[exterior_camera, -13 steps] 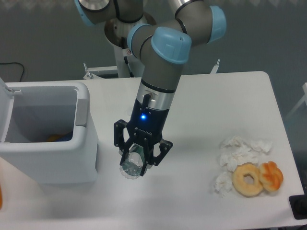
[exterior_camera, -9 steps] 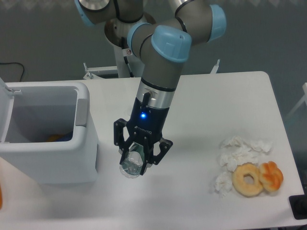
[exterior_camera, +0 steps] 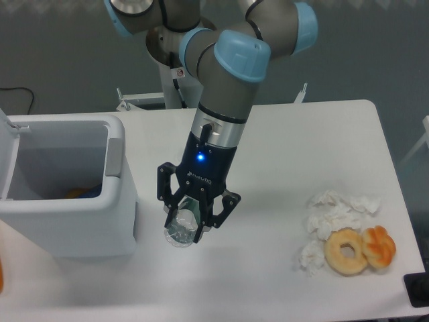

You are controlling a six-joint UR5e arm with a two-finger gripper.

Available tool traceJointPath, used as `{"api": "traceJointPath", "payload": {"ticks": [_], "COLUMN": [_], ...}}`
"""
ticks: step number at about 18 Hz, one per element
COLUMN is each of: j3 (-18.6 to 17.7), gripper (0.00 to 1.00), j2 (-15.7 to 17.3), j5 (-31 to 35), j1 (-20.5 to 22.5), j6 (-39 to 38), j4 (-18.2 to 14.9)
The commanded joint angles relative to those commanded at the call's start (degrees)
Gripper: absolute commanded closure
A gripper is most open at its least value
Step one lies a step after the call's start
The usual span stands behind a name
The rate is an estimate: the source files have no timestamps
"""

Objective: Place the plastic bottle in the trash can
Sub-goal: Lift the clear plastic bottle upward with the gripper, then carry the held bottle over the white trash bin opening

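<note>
Plastic bottle (exterior_camera: 179, 231) is seen clamped between the fingers of the pincer (exterior_camera: 190, 225), ridged base toward the camera, over the tabletop (exterior_camera: 301, 141) near its front edge and just beside the white trash can (exterior_camera: 117, 221) at the left edge. The carrying step is judged to be in hand: a lift and a leftward move over the rim are called for before release. Crumpled tissues (exterior_camera: 335, 211) and a doughnut (exterior_camera: 346, 251) are seen toward the front right corner.

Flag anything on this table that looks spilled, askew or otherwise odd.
Crumpled white tissues lie scattered near the right edge, beside a ring doughnut and a smaller pastry sitting bare on the table. Nothing looks spilled or damaged. The pincer holds the plastic bottle beside the trash can.
</note>
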Motion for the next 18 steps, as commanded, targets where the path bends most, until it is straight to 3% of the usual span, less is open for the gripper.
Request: {"api": "traceJointPath", "payload": {"ticks": [10, 18], "j3": [0.62, 0.53], "gripper": [0.43, 0.43], "j2": [2.55, 6.50], "j5": [-3.95, -7.91], "j1": [0.70, 2.63], "j6": [-3.17, -3.26], "j4": [0.35, 0.35]}}
